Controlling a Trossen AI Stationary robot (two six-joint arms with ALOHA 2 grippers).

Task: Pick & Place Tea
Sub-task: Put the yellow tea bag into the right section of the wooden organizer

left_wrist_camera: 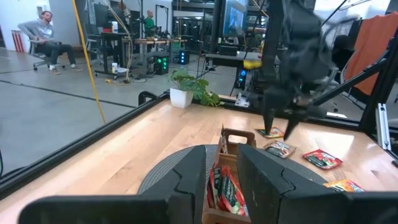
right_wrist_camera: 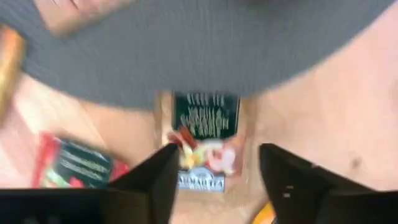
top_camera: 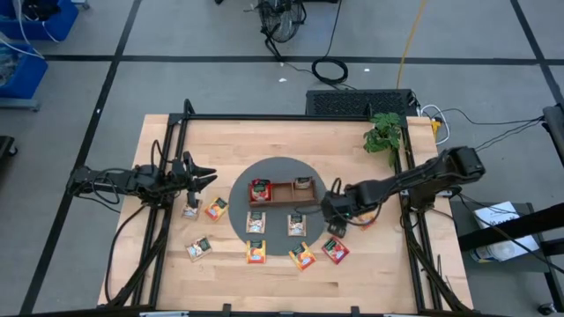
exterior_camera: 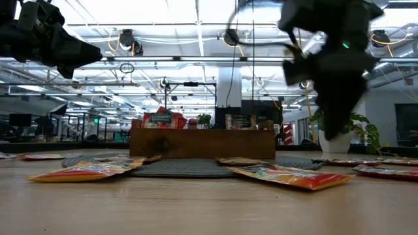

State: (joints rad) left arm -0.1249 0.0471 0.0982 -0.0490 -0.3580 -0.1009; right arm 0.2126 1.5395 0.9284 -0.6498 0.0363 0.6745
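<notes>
Seen from above, the right gripper (top_camera: 332,211) hovers at the four o'clock edge of the round grey mat (top_camera: 280,169), and its wrist camera shows the dark fingers (right_wrist_camera: 152,180) spread apart with nothing between them. Directly below that gap lies a whitish packet with dark print (right_wrist_camera: 204,142) on the bare wood, just off the mat's rim, and a red packet (right_wrist_camera: 78,165) sits beside it.

The wooden tray (top_camera: 282,190) rests at the mat's centre; red packets (top_camera: 260,188) fill its nine o'clock compartment, a whitish one (top_camera: 303,184) sits in the three o'clock compartment, and the middle one looks bare.

Loose tea packets (top_camera: 255,254) fan out across the table (top_camera: 220,141) from about nine o'clock, through six, round to about half past three of the mat.

The left gripper (top_camera: 201,175) waits out at nine o'clock, its fingers (left_wrist_camera: 261,180) slightly parted and holding nothing, pointed towards the tray.
</notes>
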